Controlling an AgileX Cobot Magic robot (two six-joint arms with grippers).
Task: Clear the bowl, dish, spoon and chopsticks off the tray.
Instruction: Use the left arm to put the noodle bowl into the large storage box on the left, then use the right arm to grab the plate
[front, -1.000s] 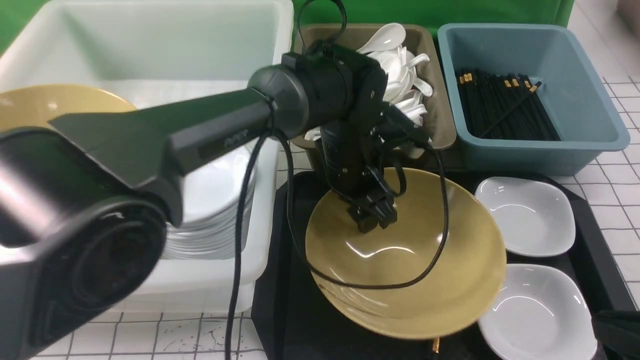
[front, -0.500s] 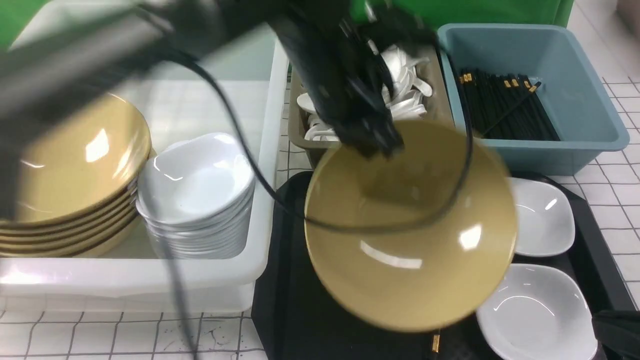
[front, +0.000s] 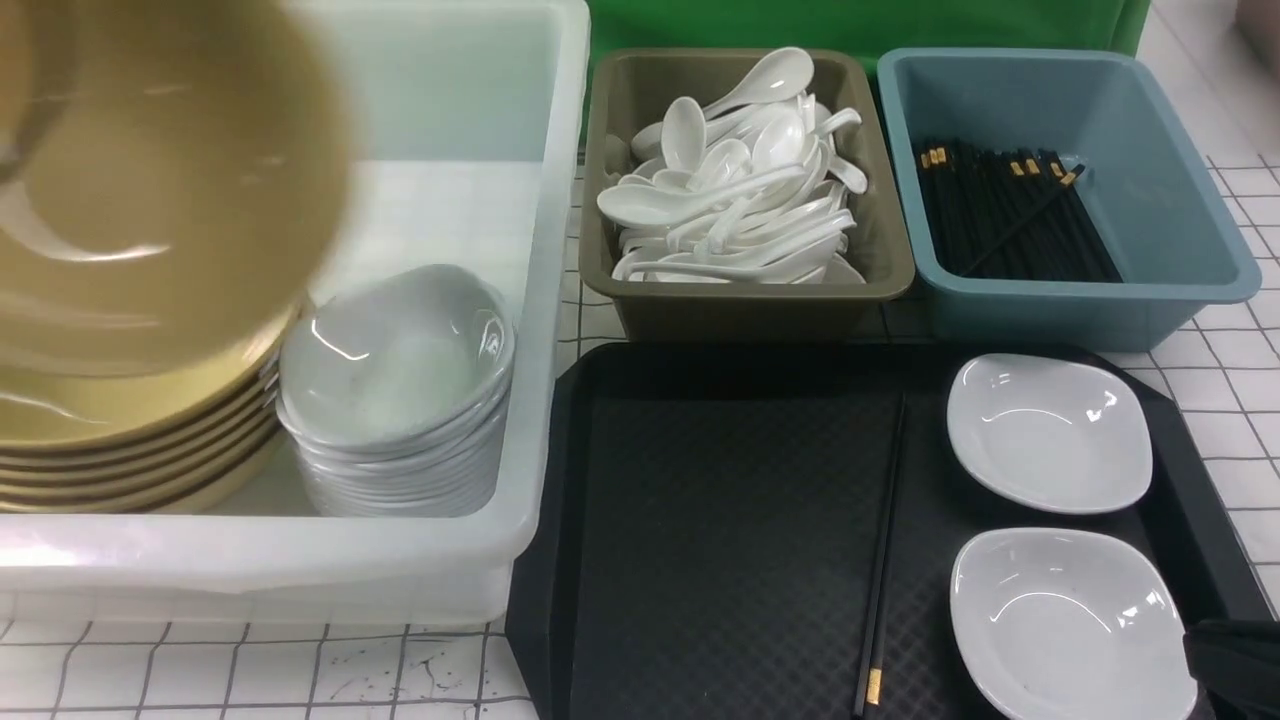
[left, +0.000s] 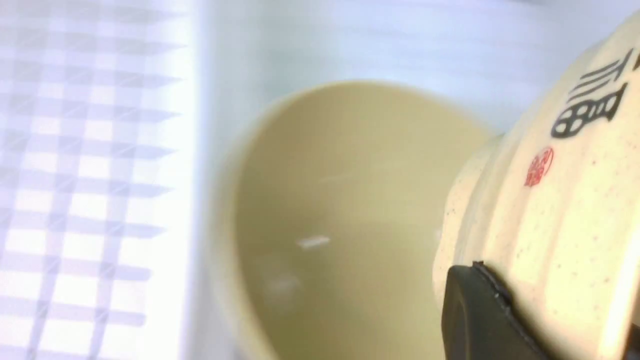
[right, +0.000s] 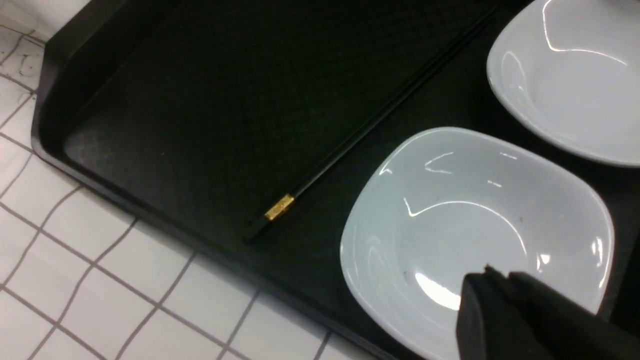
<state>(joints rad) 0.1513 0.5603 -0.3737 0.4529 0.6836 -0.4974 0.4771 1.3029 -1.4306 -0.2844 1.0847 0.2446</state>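
- The mustard-yellow bowl (front: 150, 190) is hanging in the air, blurred, at the left of the front view. It is clear of the black tray (front: 720, 500) and is sitting above the stack of matching yellow bowls (front: 130, 440).
- The left gripper (left: 477, 310) is clamping this bowl by its rim. The left wrist view is showing one black finger pressed against the speckled, lettered outside wall. The other finger is hidden.
- That stack is standing in the white tub (front: 540, 300), just beside a stack of white dishes (front: 400, 400). The stack's top bowl is lying open under the carried one, so stacking the bowl there is looking like the step in hand.
- On the tray, the black chopsticks (front: 885, 540) are lying together lengthwise, gold band toward the near edge, just left of the two dishes.
- The far white dish (front: 1048, 432) and the near white dish (front: 1070, 620) are sitting at the tray's right side, close together, both empty.
- The right gripper (right: 500, 305) is hovering at the near dish's edge with its fingers slightly apart and nothing between them.
- No soup spoon is showing on the tray. A heap of white soup spoons (front: 730, 200) is filling the olive bin (front: 740, 310) behind it, so that part is probably done.
- The blue bin (front: 1100, 300) beside it is holding many black chopsticks.
- By this reading, the bowl is nearly dealt with, while the chopsticks and both dishes are waiting to be cleared.
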